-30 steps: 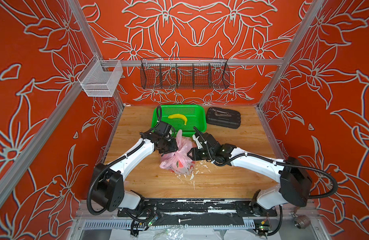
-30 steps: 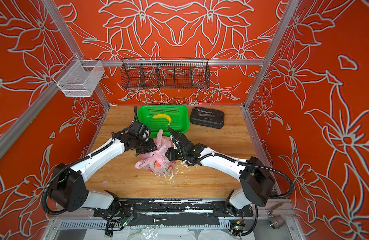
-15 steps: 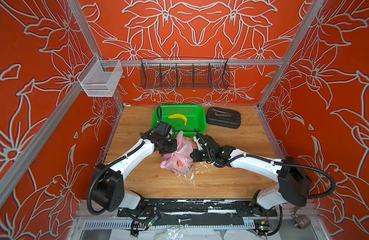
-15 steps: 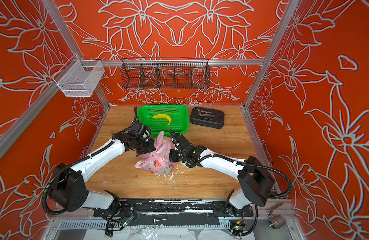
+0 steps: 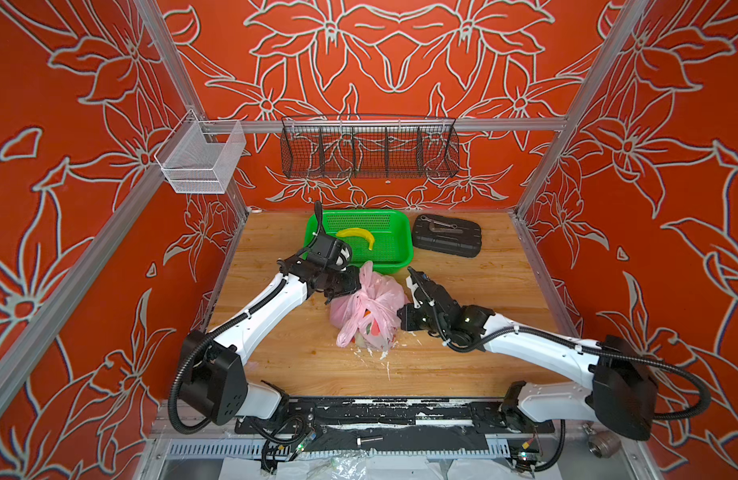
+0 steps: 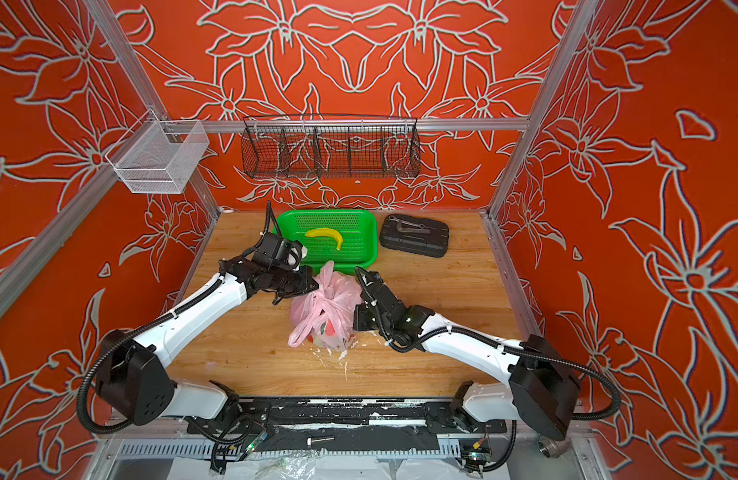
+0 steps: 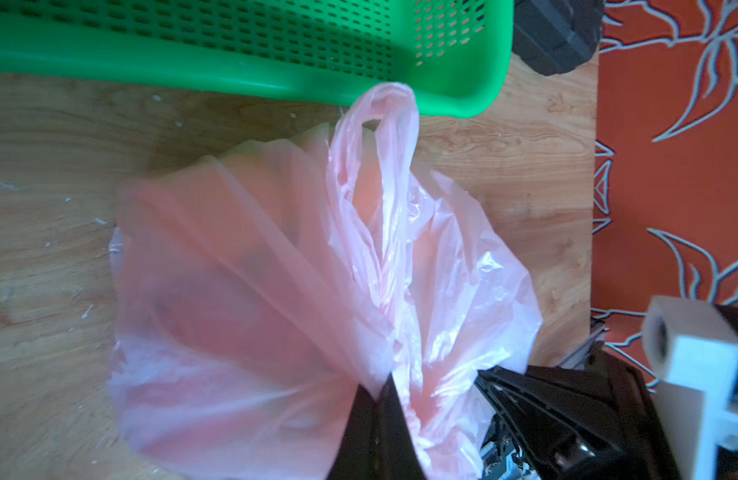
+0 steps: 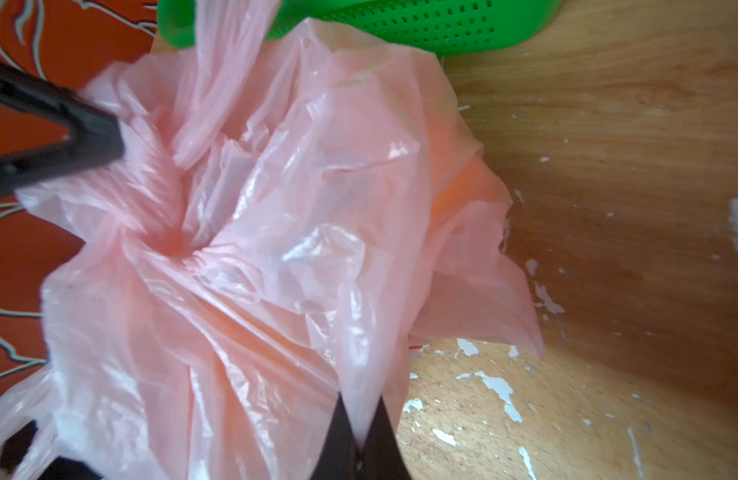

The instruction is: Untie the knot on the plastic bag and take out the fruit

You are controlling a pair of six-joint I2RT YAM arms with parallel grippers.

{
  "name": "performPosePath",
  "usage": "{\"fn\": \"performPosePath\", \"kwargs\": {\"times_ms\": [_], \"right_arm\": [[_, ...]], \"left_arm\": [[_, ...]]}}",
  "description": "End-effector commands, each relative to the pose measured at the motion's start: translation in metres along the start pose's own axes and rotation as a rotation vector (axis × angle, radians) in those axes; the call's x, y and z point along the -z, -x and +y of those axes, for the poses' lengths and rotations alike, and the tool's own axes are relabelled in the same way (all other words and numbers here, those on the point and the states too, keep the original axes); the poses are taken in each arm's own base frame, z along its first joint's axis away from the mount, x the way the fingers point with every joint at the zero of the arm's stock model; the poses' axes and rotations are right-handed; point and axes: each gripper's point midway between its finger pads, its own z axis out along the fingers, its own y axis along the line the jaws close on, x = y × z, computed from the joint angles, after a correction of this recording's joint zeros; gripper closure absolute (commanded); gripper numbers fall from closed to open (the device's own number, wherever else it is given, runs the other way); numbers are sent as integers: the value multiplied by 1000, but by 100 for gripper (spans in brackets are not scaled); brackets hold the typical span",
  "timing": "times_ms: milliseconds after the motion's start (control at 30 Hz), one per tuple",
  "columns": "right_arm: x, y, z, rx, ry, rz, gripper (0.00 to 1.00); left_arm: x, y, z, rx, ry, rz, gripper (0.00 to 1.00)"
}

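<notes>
both claws have closed since a second ago: then they stood parted at the bag's sides, and now each pinches film. the left claw (image 7: 378,392) is clamped on a fold of the bag (image 5: 367,309) at the bag's upper left in both top views. the right claw (image 8: 361,415) is clamped on a fold at the bag's right side. the bag itself has shifted a little to the right.

it sits on the table (image 5: 462,357) at the middle of the frame in both top views, just below the lower right corner of the green basket (image 5: 405,249). one handle loop stands up toward the basket rim, and we cannot tell whether it touches.

we judge the task to be at an early stage. both grips are taken, but the knot (image 8: 180,245) is not undone. its ears are bunched and twisted at the top of the bag, and the film is drawn in tight folds toward it. a banana lies in the green basket; the rest of the fruit (image 8: 467,183) is inside the bag and shows only as orange and darker shapes through the pink film. none lies on the table.

what is left is nearly everything: working the knot loose, opening the mouth and lifting out each fruit.
</notes>
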Motion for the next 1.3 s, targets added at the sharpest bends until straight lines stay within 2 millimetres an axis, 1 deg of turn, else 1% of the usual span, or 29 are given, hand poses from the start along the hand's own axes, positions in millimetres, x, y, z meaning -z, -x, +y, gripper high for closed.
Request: {"fn": "performPosePath", "kwargs": {"times_ms": [0, 100, 133, 167, 200, 233, 333, 367, 433, 533, 633, 700, 733, 833, 933, 1067, 1167, 1267], "right_arm": [[8, -12, -31, -35, -108, -14, 100], [15, -18, -52, -63, -165, -43, 100], [19, -20, -58, -70, -182, -52, 98], [22, -20, -61, -72, -191, -61, 90], [26, -20, -65, -73, -203, -70, 79], [32, -17, -66, -72, -209, -84, 70], [51, -4, -63, -42, -202, -138, 57], [58, 2, -59, -30, -187, -160, 55], [73, 18, -42, 16, -127, -209, 50], [95, 43, -10, 81, -20, -269, 47], [106, 58, 19, 132, 65, -278, 46], [109, 65, 38, 164, 113, -258, 45], [108, 66, 46, 176, 133, -241, 45], [96, 67, 66, 208, 176, -174, 44], [78, 63, 75, 222, 174, -108, 44], [54, 58, 81, 232, 153, -43, 45], [37, 49, 85, 242, 150, 14, 48], [24, 40, 89, 248, 154, 62, 50]], "left_arm": [[2, 16, -27, -14, -111, -32, 100], [1, 18, -28, -15, -110, -30, 100], [0, 18, -29, -15, -109, -28, 100], [0, 18, -29, -15, -111, -28, 100], [0, 17, -29, -16, -112, -24, 100], [0, 17, -30, -17, -112, -23, 100], [0, 16, -30, -18, -109, -22, 100], [1, 16, -30, -19, -109, -23, 100], [1, 15, -30, -20, -107, -25, 100], [3, 15, -31, -21, -109, -28, 100], [5, 15, -32, -22, -105, -31, 100], [6, 14, -32, -22, -103, -34, 100], [7, 14, -31, -20, -101, -35, 100], [9, 13, -32, -20, -101, -37, 100], [10, 11, -32, -21, -99, -37, 100], [13, 9, -29, -24, -88, -42, 100], [14, 8, -26, -23, -75, -45, 100], [15, 8, -25, -24, -69, -50, 100]]}}
